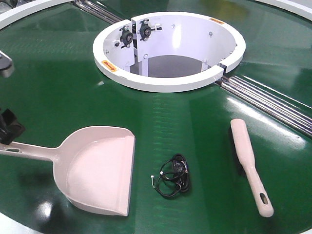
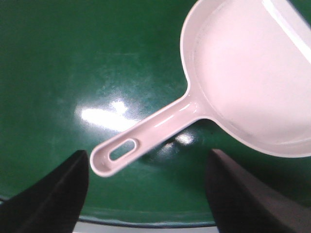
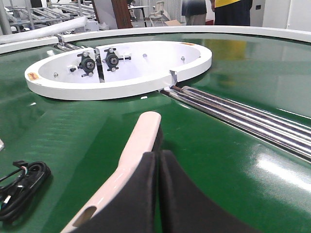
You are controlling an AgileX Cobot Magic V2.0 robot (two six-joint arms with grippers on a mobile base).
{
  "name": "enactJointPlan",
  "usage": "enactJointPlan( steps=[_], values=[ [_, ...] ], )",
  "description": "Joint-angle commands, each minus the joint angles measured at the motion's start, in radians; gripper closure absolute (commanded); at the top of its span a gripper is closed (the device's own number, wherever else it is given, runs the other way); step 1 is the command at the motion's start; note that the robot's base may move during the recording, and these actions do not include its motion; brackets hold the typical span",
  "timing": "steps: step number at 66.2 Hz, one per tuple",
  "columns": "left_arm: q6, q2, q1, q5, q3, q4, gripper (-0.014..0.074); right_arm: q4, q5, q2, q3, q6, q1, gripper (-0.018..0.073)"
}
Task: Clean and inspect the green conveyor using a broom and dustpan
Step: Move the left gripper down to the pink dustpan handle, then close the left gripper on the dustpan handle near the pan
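dustpan (image 1: pixel 97 165) sits by green conveyor (image 1: pixel 195 126) near-left edge, broom (image 1: pixel 246 153) near-right. Both look light, stiff, slick plastic (glossy belt, likely to skate), so grab mid-handle. left gripper (image 2: pixel 148 153) wide, straddling dustpan handle end. right gripper (image 3: pixel 159 154) fingers together just beside broom.

So the green conveyor (image 1: pixel 58 87) is carrying three things right now. The dustpan (image 1: pixel 97 168) is lying near-left, open side up, lip facing right and handle pointing left. A coiled black cable (image 1: pixel 174 176) is sitting near-middle, close to that lip but not touching it. The broom (image 1: pixel 246 156) is lying near-right, well apart, with its handle pointing at the near edge.
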Motion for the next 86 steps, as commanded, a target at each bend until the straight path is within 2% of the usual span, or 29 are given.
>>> enactJointPlan(
  steps=[1,10,22,27,35,39,50,66,86],
  values=[
    [0.089,0.039,-0.005,-0.020,-0.060,-0.014,0.0115,-0.002,-0.077,-0.017,0.020,-0.007,0.000,0.0564],
    [0.267,0.092,-0.006,-0.026,-0.065,-0.014,0.0114,-0.002,-0.077,-0.017,0.020,-0.007,0.000,0.0564],
    [0.572,0.116,-0.006,-0.033,-0.065,-0.022,0.0114,-0.002,-0.077,-0.017,0.020,-0.007,0.000,0.0564],
    [0.646,0.119,-0.006,-0.048,-0.065,-0.022,0.0114,-0.002,-0.077,-0.017,0.020,-0.007,0.000,0.0564],
    [0.686,0.119,-0.006,-0.117,-0.065,-0.030,0.0114,-0.002,-0.075,-0.017,0.020,-0.007,0.000,0.0564],
    [0.741,0.122,-0.006,-0.136,-0.065,-0.057,0.0109,-0.002,-0.075,-0.017,0.020,-0.007,0.000,0.0564],
    [0.885,0.161,-0.007,-0.090,-0.065,-0.126,0.0103,-0.002,-0.075,-0.017,0.020,-0.007,0.000,0.0564],
    [0.901,0.248,-0.009,-0.038,-0.065,-0.126,0.0103,-0.002,-0.075,-0.017,0.020,-0.007,0.000,0.0564],
    [0.907,0.333,-0.072,-0.041,-0.065,-0.064,0.0103,-0.002,-0.075,-0.017,0.020,-0.007,0.000,0.0564]
  ],
)
